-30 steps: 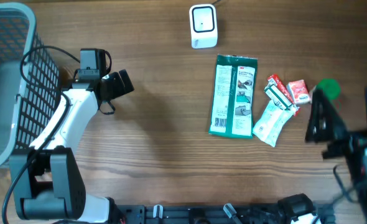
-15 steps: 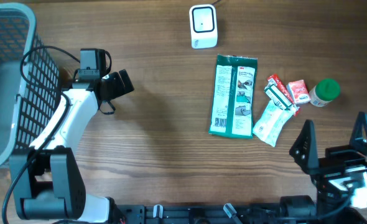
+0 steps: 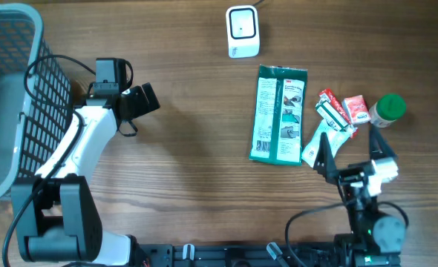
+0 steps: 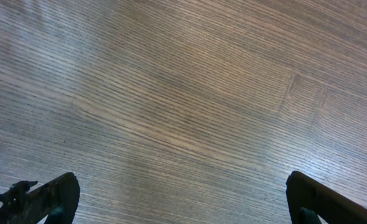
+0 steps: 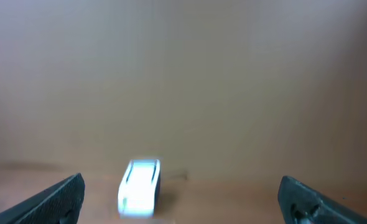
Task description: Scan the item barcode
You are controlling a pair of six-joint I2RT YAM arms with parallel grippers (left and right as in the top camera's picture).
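— What takes up the most room?

— The wooden table (image 3: 189,170). After it comes the grey wire basket (image 3: 4,104), far to the left of the white scanner (image 3: 243,32).

— And the arms?

— The left arm (image 3: 85,148) stands between the basket and the scanner, nearer the basket. The left gripper (image 4: 180,190) hangs over bare wood, its fingers (image 4: 53,193) spread wide with nothing between them. The right gripper (image 3: 350,152) is nearer the robot than the scanner and off to its right. Its fingers (image 5: 53,196) are also wide apart and empty, and its wrist view shows the scanner, blurred.

— Where are the things to scan?

— All are on the table, none held. The green package (image 3: 280,115) lies flat just on the robot's side of the scanner, slightly right. The white pouch (image 3: 338,136) is further right of the scanner, tilted. From overhead one right finger overlaps its lower end, though I cannot tell whether they touch. The red-and-white packet (image 3: 332,107) lies against the pouch's upper end, with the small red box (image 3: 356,108) just beside it. The green-capped bottle (image 3: 388,109) is farthest right of the scanner.
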